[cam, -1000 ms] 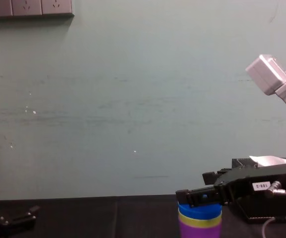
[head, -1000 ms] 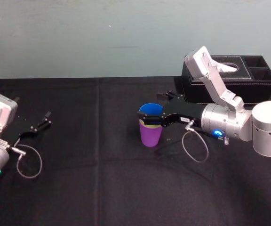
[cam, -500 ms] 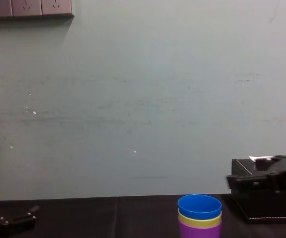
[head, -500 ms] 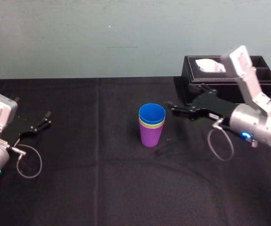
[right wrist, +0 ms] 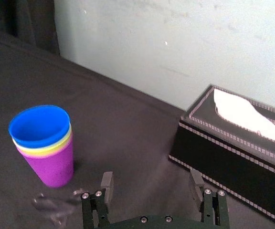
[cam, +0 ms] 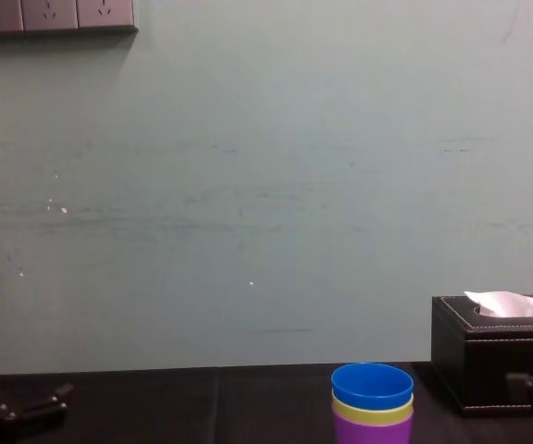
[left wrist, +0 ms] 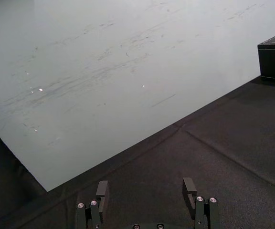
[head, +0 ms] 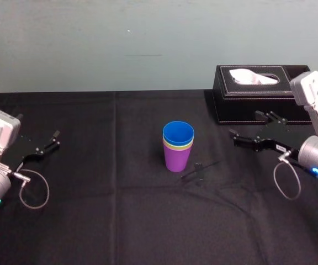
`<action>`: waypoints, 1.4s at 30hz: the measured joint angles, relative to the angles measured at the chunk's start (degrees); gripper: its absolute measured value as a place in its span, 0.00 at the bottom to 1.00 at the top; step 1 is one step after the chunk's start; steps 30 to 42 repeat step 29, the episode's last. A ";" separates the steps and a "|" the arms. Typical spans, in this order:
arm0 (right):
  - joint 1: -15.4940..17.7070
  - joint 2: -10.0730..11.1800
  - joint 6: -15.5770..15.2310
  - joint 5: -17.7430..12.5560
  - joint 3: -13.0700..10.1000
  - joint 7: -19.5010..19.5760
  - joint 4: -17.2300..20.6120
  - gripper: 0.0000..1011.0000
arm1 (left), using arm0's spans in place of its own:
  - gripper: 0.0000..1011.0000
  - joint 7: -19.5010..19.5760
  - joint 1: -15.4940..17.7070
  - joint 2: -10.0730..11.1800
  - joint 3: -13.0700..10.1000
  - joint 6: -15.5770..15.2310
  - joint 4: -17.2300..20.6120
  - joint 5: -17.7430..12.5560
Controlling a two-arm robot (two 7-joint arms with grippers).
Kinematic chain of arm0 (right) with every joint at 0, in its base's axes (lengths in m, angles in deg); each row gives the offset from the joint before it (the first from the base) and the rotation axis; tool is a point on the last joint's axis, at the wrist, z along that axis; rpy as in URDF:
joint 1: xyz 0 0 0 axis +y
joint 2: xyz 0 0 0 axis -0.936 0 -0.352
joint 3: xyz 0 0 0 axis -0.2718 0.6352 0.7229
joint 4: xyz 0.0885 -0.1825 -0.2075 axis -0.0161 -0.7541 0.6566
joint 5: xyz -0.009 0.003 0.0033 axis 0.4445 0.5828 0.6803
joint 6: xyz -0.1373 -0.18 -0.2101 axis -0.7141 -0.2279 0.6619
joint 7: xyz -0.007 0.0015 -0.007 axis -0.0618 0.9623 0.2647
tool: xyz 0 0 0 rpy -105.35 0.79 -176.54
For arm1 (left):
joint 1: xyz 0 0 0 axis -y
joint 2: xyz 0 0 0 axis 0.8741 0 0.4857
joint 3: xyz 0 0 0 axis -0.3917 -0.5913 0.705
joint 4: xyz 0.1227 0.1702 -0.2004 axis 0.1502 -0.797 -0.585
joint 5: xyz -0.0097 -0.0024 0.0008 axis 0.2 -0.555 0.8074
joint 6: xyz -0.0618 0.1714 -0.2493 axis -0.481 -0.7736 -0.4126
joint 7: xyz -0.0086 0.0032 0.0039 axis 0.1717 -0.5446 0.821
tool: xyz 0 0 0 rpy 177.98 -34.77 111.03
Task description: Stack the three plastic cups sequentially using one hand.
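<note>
Mid-table on the black cloth (head: 120, 215), the three plastic cups (head: 178, 149) sit nested in one upright stack: purple cup (head: 177, 160) at the bottom, yellow-green cup (head: 178, 146) just a thin band, blue cup (head: 178, 134) innermost on top. To the stack's right and well apart from it, the right gripper (head: 243, 125) hangs before the black tissue box (head: 247, 105), fingers spread, holding nothing. At far left the left gripper (head: 47, 142) is parked, fingers apart, held above the cloth.

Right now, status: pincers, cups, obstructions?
Right pincer open, clear of stack. Left pincer open, parked. Blue plastic cup in yellow-green cup in purple cup. Black tissue box apart.
</note>
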 joint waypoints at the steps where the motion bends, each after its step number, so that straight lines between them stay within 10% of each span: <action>1: 0.05 0.00 0.01 0.13 -0.10 -0.39 -0.73 0.99 | 1.00 0.00 0.00 0.00 0.00 0.00 0.00 0.00; 42: -0.02 -0.01 -0.03 0.08 0.02 -0.49 -0.40 0.99 | 1.00 0.00 0.00 0.00 0.00 0.00 0.00 0.00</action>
